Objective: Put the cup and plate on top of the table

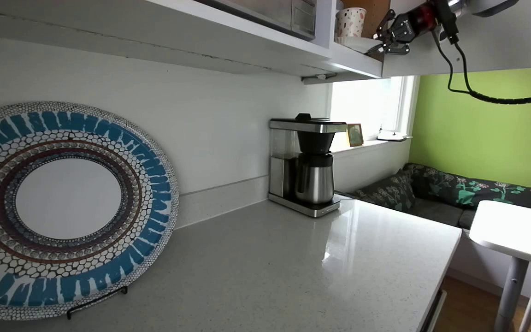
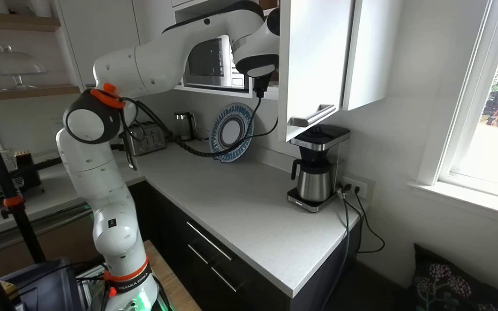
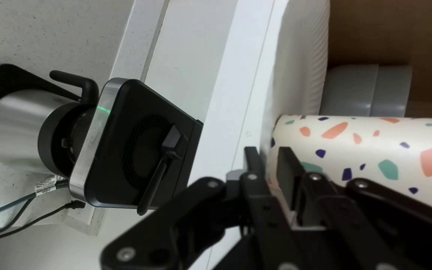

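Note:
The cup (image 1: 351,22) is cream-white with coloured flecks. It stands upright in the open wall cabinet, on or just beside the white plate (image 1: 357,44). In the wrist view the cup (image 3: 369,157) lies sideways on the right, and the plate (image 3: 298,67) passes behind it. My gripper (image 1: 370,50) is at the plate's outer edge. In the wrist view its fingers (image 3: 269,165) are close together with the plate's rim between them, just beside the cup's base. Contact on both sides is partly hidden. The table (image 1: 265,267) is the pale countertop below; it also shows in an exterior view (image 2: 231,190).
A coffee maker (image 1: 304,166) stands on the counter below the cabinet. A large patterned plate (image 1: 69,152) leans against the wall. An open cabinet door (image 2: 314,65) hides the gripper in an exterior view. Grey dishes (image 3: 366,90) stand deeper in the cabinet. A cable (image 1: 505,97) hangs from the arm.

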Controlling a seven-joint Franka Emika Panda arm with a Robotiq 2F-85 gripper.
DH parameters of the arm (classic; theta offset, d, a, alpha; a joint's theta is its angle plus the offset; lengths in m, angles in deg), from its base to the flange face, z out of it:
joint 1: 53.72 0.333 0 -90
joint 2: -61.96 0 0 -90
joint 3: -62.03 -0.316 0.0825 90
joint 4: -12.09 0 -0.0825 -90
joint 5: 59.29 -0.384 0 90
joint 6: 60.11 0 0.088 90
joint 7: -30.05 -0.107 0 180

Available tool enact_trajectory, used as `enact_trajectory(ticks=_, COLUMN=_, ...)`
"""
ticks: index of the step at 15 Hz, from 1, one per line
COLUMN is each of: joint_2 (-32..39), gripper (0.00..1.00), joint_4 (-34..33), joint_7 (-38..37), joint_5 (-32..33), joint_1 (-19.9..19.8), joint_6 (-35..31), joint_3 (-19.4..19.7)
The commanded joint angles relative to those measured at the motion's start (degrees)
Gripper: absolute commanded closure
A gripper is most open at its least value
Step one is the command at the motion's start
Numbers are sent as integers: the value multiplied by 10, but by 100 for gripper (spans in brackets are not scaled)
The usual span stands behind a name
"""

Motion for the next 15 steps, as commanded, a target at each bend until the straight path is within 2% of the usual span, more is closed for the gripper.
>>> enact_trajectory(ticks=1, joint_2=12, gripper=100, joint_4=-15, joint_7=-11, joint_5=-9, joint_1=-15, joint_6=21, joint_3=-5)
enact_trajectory(ticks=9, joint_2=13, gripper=100, joint_4=-10, joint_7=-4, joint_5=-16, joint_1=-19, joint_6=21, joint_3=-5)
enact_trajectory(ticks=15, joint_2=4, gripper=100, joint_4=6, joint_7=15, joint_5=-56, joint_1=-21, joint_6=15, joint_3=-4)
